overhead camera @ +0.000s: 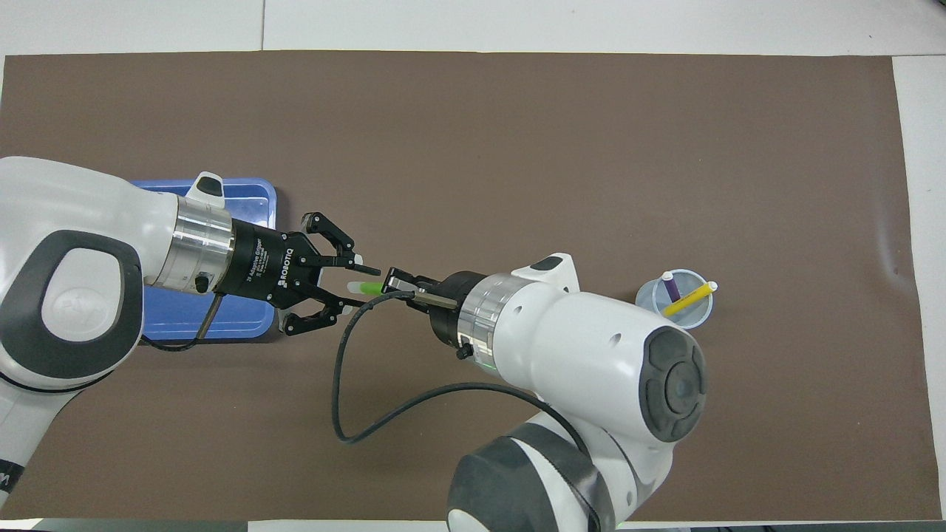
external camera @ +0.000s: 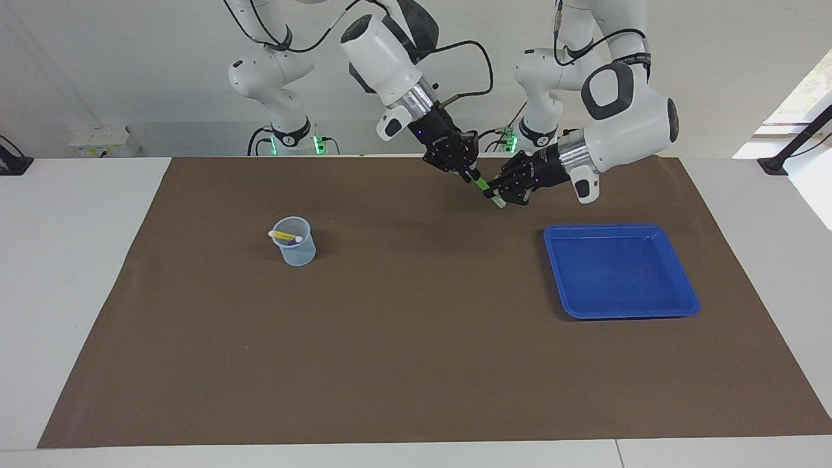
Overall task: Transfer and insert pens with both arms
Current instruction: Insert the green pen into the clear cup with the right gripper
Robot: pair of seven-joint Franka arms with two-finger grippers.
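Note:
A green pen [external camera: 483, 186] [overhead camera: 367, 287] hangs in the air above the brown mat, between the two grippers. My right gripper [external camera: 470, 175] [overhead camera: 392, 284] is shut on its darker end. My left gripper [external camera: 498, 197] [overhead camera: 362, 287] stands open around the pale cap end, with its fingertips apart on either side of the pen. A clear cup [external camera: 299, 249] [overhead camera: 684, 314] stands toward the right arm's end of the table. In it lean a yellow pen [external camera: 285, 235] [overhead camera: 691, 298] and a purple pen [overhead camera: 671, 287].
A blue tray [external camera: 621, 273] [overhead camera: 255, 196] lies toward the left arm's end, partly under the left arm in the overhead view. A brown mat [external camera: 416, 351] covers the table. My two white arms with green-lit bases [external camera: 292, 140] stand at the robots' end.

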